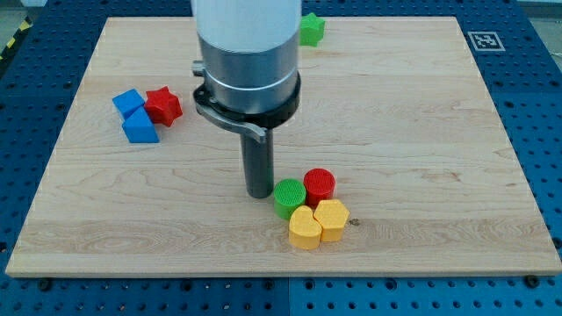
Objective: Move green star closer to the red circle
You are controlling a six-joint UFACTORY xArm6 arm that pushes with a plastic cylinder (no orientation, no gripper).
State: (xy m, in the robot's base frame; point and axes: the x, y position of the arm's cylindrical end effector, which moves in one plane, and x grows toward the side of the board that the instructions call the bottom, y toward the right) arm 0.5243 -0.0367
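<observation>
A pale wooden board (395, 132) lies on a blue perforated table (540, 105). The arm's dark rod comes down near the board's middle, and my tip (259, 194) rests just left of a green plastic cylinder (288, 197). Touching that cylinder on the right is the red plastic circle (320, 184); below them sit a yellow heart-shaped block (305, 229) and a yellow hexagonal block (332, 218), all packed together. The green plastic star (311, 29) sits well apart at the view's top, partly hidden by the arm. At the left, a red star (163, 105) touches a blue block (128, 102), with a second blue block (140, 128) below it.
</observation>
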